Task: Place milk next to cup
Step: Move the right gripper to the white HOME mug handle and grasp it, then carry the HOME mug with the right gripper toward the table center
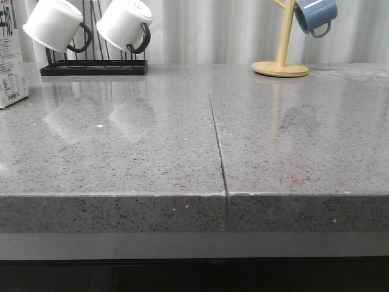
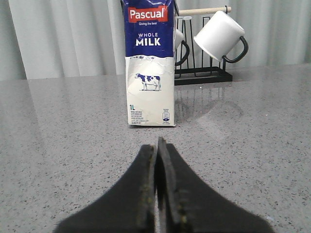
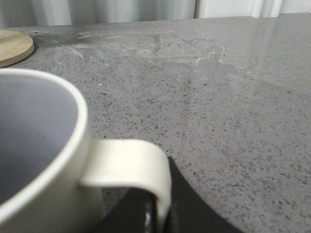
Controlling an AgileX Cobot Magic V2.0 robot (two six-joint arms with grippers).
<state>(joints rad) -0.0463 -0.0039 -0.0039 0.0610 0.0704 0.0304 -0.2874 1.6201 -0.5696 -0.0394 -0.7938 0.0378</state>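
Note:
The milk (image 2: 149,63) stands upright on the grey counter, a tall white carton with a blue "WHOLE MILK" band and a cow picture. In the front view only its side edge (image 1: 11,67) shows at the far left. My left gripper (image 2: 157,145) is shut and empty, low over the counter, a short way in front of the carton and apart from it. The cup (image 3: 39,160), cream-white, fills the near part of the right wrist view. My right gripper (image 3: 158,213) is shut on the cup's handle (image 3: 131,162). Neither gripper nor the cup shows in the front view.
A black rack (image 1: 91,67) with two black-handled white mugs (image 1: 58,24) stands at the back left, just behind the milk. A wooden mug tree (image 1: 281,64) holding a blue mug (image 1: 316,15) stands at the back right. A seam (image 1: 217,146) runs through the counter's middle.

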